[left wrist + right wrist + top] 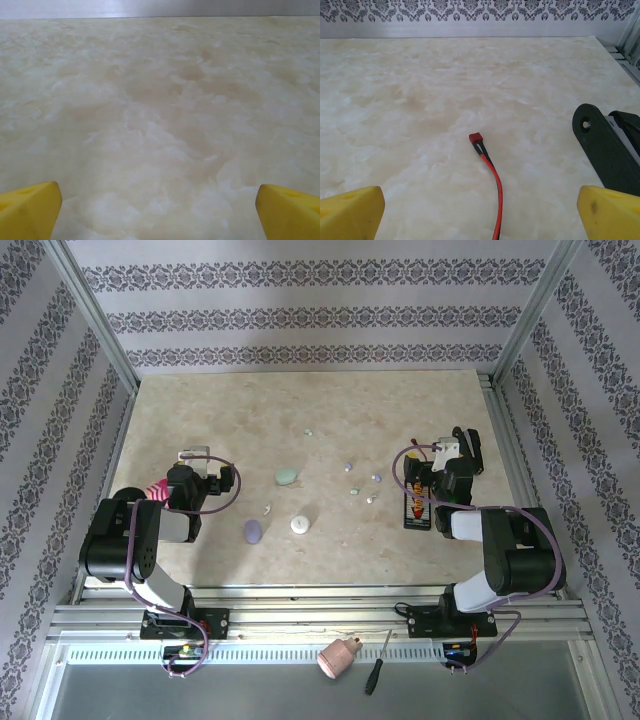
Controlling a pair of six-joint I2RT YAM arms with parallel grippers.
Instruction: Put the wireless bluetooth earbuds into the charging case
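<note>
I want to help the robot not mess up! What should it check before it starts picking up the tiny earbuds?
1. Left gripper open and empty: ok.
2. Right gripper open and empty: ok.
3. Earbuds lying loose, nothing on top: ok.
4. Mint case, white case, lilac case lids open: cannot tell, too small.
5. Red wire out of the right gripper's way: not ok, it runs under it.

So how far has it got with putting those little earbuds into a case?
Nothing looks done yet. The earbuds lie scattered on the table, apart from the mint green case, lilac case and white case. Nothing is in hand: the left claw and right claw are open and empty. All the picking up and inserting is left.
</note>
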